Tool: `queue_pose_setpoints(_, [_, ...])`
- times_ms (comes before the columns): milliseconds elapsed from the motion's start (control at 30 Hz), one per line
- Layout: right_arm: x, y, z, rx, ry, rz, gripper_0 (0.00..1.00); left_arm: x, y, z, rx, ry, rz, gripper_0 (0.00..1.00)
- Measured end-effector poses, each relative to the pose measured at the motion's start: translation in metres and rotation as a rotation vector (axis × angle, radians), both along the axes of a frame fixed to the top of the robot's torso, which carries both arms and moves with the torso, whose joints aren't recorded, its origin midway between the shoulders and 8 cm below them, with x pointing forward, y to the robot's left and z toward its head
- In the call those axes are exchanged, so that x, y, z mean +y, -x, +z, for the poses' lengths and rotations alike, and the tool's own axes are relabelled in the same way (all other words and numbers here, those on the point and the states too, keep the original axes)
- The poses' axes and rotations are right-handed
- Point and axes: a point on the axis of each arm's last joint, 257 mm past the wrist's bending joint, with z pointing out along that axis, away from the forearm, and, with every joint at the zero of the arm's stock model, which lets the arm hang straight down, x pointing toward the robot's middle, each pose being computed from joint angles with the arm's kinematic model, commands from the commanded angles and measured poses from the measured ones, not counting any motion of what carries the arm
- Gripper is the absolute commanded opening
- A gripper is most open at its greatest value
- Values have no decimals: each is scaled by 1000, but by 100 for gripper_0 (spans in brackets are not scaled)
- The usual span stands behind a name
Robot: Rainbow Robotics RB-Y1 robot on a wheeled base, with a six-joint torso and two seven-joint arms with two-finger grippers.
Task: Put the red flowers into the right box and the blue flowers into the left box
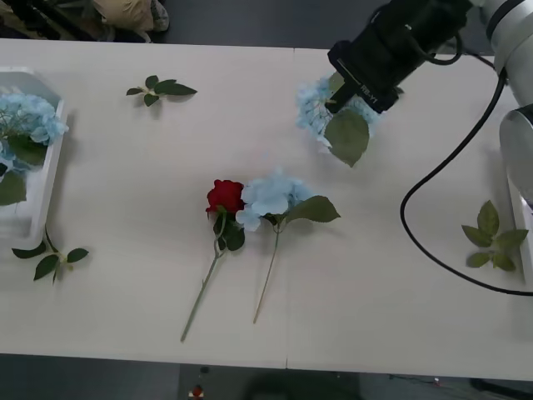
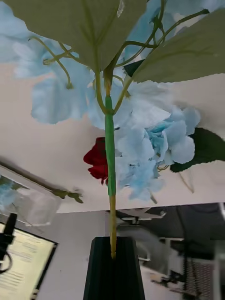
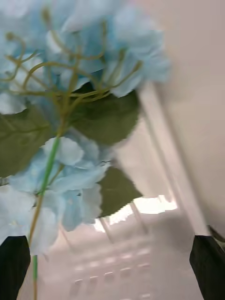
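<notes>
Right gripper (image 2: 112, 255) clamped on a blue flower's stem (image 2: 109, 154), above rose (image 1: 225, 196), blue cluster (image 1: 271, 196), scattered leaf sprigs (image 1: 160, 88).

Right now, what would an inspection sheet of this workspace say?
Surface: white table.
Job's things: one rose touching a blue flower mid-table; blue flowers in the left box; another blue flower held up at far right; right box edge.
Clutter: leaf sprigs.
Grippers: right pincer shut on that flower's stem; left pincer open over the left box.
Cables: black cable looping at right.
Surroundings: dark floor beyond.
</notes>
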Motion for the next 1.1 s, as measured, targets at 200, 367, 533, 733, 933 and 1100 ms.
queue_pose_setpoints(200, [-25,6,37,-248,-46,191,0,-66,4,64,-73,139,-259,100])
queue_pose_setpoints(367, [-53,20,31,-574,19,368,0,-128,9,87,-119,178,-426,100])
queue_pose_setpoints(533, [-63,41,8,-825,46,426,0,-185,22,66,-175,137,-552,100])
queue_pose_setpoints(733, [-59,58,-20,-1104,134,634,0,-246,38,10,-294,314,-443,100])
queue_pose_setpoints(933, [-28,77,-30,-1347,107,770,0,-296,70,-44,-267,469,-393,100])
queue_pose_setpoints(1100, [-13,83,-35,-1577,159,903,0,-336,89,-48,-306,539,-476,100])
